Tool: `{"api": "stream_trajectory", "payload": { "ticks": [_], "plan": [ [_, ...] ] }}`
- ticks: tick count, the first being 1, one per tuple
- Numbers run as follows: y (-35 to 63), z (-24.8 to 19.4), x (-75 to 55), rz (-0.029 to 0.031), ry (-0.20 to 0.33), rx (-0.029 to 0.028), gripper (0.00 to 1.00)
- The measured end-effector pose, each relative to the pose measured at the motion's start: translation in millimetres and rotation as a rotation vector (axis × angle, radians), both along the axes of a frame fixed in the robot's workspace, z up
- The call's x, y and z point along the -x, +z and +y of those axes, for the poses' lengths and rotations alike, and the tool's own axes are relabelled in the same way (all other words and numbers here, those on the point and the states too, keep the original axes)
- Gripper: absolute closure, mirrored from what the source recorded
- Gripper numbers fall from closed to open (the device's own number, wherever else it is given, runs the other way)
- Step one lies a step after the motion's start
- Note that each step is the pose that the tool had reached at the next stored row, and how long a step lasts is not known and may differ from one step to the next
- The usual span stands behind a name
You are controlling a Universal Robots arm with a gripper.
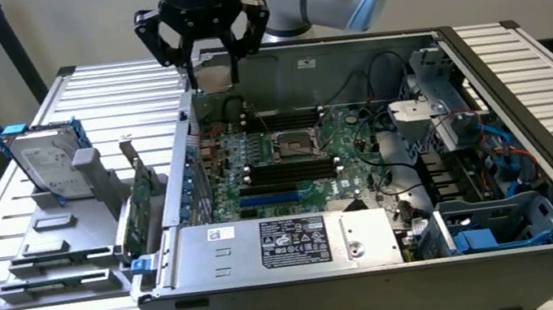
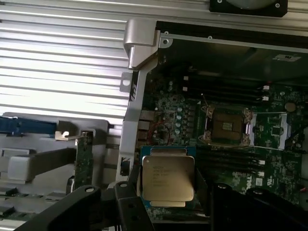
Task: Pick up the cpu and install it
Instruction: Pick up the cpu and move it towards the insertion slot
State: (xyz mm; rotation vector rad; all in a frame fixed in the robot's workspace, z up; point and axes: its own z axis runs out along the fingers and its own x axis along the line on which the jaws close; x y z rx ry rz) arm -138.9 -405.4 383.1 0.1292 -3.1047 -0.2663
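The cpu (image 2: 167, 177), a small flat square chip with a silver-grey top and printed text, sits between my gripper's (image 2: 169, 195) black fingers (image 2: 129, 199), which are shut on its edges. In the exterior view the gripper (image 1: 211, 70) hangs above the back left corner of the open computer case (image 1: 384, 287), over the case wall. The open cpu socket (image 1: 294, 146) lies in the middle of the green motherboard (image 1: 252, 138), lower and toward the exterior view's right of the gripper. The same socket (image 2: 226, 126) appears in the wrist view, apart from the held chip.
A silver hard drive with blue brackets (image 1: 41, 161) stands in a grey holder on the exterior view's left. An expansion card (image 1: 136, 205) stands beside the case wall. A silver box with a black label (image 1: 290, 243) fills the case front. Cables and blue drive bays (image 1: 486, 239) crowd the right.
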Motion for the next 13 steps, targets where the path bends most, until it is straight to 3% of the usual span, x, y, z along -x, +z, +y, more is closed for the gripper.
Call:
{"api": "stream_trajectory", "payload": {
  "ticks": [8,13],
  "plan": [
    [-12.8,4.0,-36.3,0.0002,0.000,0.0000,0.45],
    [-21.8,11.7,-58.8,0.0002,0.000,0.0000,0.45]
  ]
}}
